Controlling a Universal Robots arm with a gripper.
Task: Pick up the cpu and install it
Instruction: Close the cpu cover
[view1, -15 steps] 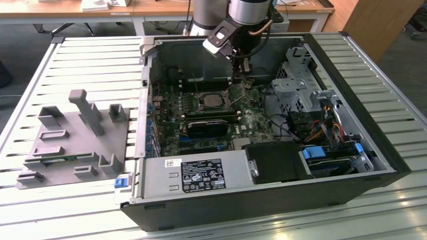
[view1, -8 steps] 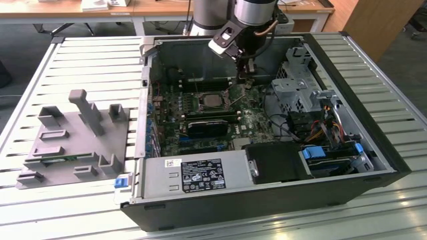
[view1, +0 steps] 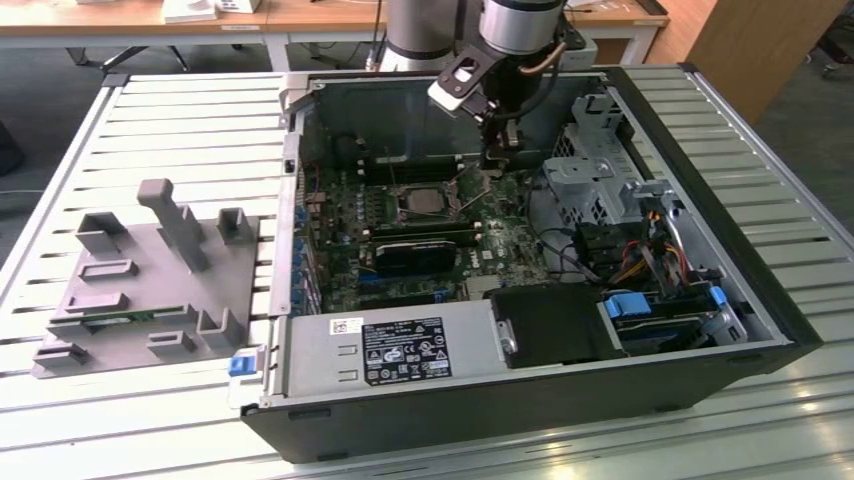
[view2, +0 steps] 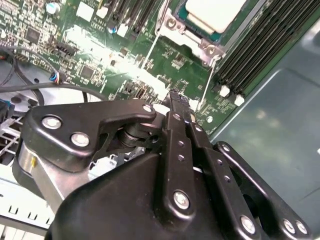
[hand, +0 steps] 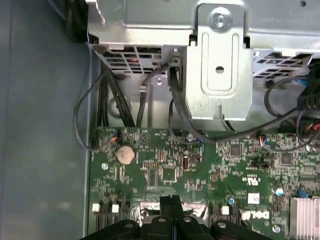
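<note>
In the exterior view, a grey fixture block (view1: 147, 270) lies on the slatted table (view1: 174, 120), at 9 o'clock from the open computer case (view1: 534, 410). The power supply (view1: 387, 350) carries a white label with dark print. The cpu (view1: 424, 198) sits in the socket frame on the motherboard (view1: 347, 240). The gripper (view1: 497, 158) hangs at 2 o'clock from the cpu, apart from it, with the drive cage (view1: 594, 170) beside it. In the first wrist view its fingers (hand: 167, 202) press together, holding nothing.

Unreadable printed label (view1: 407, 350) on power supply (view1: 302, 362)
</note>
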